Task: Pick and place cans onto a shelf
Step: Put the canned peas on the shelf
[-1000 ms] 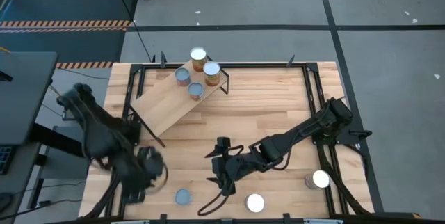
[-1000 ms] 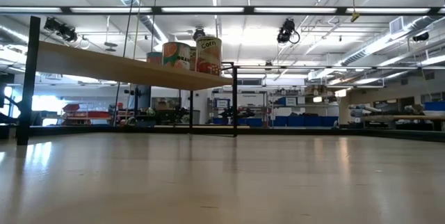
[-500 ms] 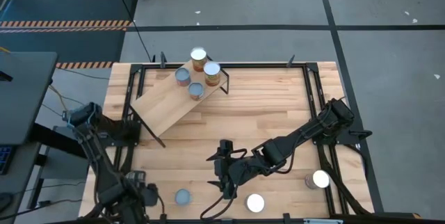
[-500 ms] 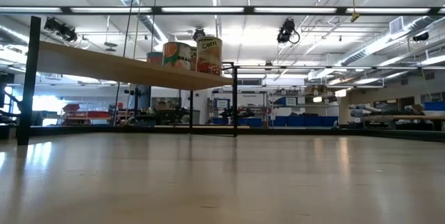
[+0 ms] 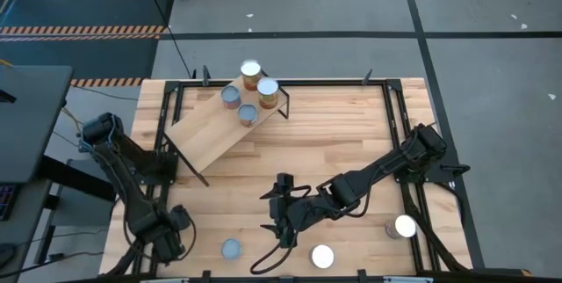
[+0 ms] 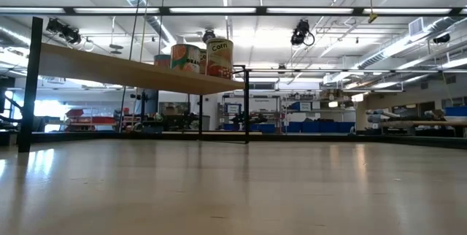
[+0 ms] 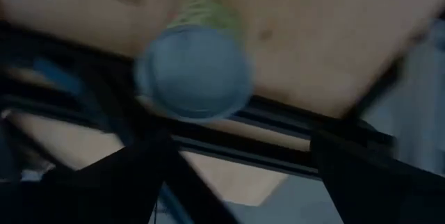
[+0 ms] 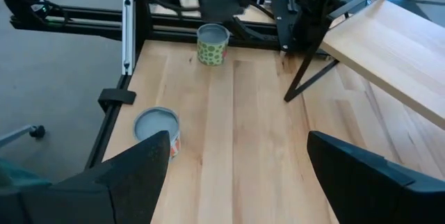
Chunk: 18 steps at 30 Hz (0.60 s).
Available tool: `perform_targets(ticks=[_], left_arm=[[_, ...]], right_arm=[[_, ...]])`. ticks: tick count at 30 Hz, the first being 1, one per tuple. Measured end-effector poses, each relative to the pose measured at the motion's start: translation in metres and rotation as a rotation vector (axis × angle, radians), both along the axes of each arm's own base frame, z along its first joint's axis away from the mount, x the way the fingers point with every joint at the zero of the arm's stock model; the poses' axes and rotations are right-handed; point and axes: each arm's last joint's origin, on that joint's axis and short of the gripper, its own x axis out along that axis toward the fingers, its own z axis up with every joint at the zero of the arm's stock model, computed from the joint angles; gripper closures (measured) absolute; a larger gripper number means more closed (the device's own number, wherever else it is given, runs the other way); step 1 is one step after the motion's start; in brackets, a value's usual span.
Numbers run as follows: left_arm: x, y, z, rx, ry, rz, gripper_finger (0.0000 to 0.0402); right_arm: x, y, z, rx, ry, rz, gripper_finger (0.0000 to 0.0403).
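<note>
While my left jaws [image 5: 176, 239] stand released at the bench's [image 5: 351, 134] near-left edge beside a green-labelled can [image 5: 230, 249], four cans [image 5: 250, 92] sit on the tilted shelf [image 5: 211, 134] at its far end. My right jaws [image 5: 281, 217], spread with nothing between them, hover mid-bench; two more cans [image 5: 322, 256] stand near the front right. Left wrist view is blurred: a round lid [image 7: 193, 74] still reads.

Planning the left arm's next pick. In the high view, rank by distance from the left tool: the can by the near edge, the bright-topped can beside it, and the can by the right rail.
From the left tool:
1. Near-edge can, just beside it.
2. Bright-topped can, mid near edge.
3. Right-rail can, far right.
</note>
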Motion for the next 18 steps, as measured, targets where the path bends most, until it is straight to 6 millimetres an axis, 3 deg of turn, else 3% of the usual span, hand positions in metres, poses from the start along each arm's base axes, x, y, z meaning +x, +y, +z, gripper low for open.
perform_targets(ticks=[7,18], left_arm=[[0.002,0.014,-0.027,-0.023,0.121,0.060,0.0048],[0.009,0.030,-0.046,-0.012,0.145,0.118,0.0048]], right_arm=[[0.005,-0.010,0.000,0.006,0.001,-0.028,0.0055],[0.010,-0.021,0.000,0.032,0.012,-0.026,0.0055]])
